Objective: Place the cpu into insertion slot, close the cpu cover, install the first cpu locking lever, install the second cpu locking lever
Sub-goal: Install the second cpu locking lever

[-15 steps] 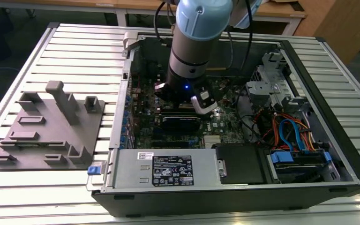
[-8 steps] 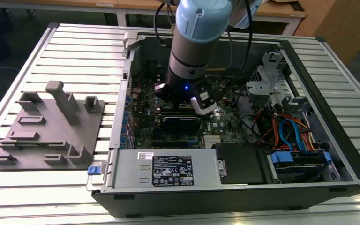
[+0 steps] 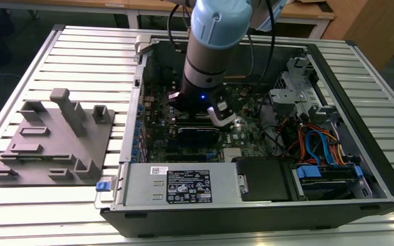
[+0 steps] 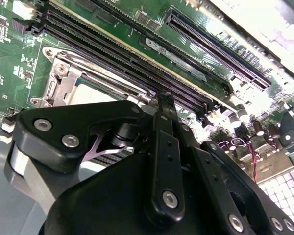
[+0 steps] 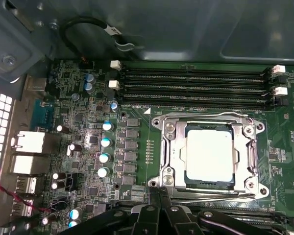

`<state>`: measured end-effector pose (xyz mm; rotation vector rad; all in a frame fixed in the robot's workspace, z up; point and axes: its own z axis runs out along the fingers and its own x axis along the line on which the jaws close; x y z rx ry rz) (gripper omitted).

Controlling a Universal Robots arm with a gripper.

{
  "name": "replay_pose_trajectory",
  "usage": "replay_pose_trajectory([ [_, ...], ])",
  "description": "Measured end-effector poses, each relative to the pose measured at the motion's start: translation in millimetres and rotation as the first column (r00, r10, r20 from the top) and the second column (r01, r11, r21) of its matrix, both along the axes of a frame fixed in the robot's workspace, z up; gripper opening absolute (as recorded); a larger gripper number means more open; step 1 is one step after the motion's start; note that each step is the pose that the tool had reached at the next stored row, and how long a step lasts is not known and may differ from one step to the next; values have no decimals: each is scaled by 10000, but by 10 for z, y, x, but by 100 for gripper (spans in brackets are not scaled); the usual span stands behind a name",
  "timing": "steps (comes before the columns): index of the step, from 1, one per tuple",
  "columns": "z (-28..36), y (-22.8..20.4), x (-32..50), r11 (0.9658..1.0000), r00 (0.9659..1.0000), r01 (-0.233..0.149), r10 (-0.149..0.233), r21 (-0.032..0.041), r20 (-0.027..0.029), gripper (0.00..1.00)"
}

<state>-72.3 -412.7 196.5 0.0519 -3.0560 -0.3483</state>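
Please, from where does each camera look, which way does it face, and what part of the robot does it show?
Exterior view: off the arm, above, looking down at the open black computer case; the blue-grey arm reaches inside.
First wrist view: on the arm, facing the green motherboard, the silver-grey square cpu under the silvery metal cpu cover; black gripper.
Second wrist view: on the arm, low, slanting across the board; gripper touching the socket.
Both wrist views share the black memory slots.

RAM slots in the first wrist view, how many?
4 memory slots, stacked parallel between the cpu cover and the case wall, all without modules. The claw covers the board's near edge, so more could be hidden.
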Motion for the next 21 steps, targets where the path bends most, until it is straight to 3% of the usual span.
replay_pose_trajectory([
  [4, -2, 1, -3, 10000, 10000, 1, -1, 70, 1, 11],
  [17, -1, 0, -5, 9999, 10000, 2, -2, 117, 0, 11],
  [21, -2, 0, -6, 9998, 10000, 2, -2, 187, 1, 11],
])
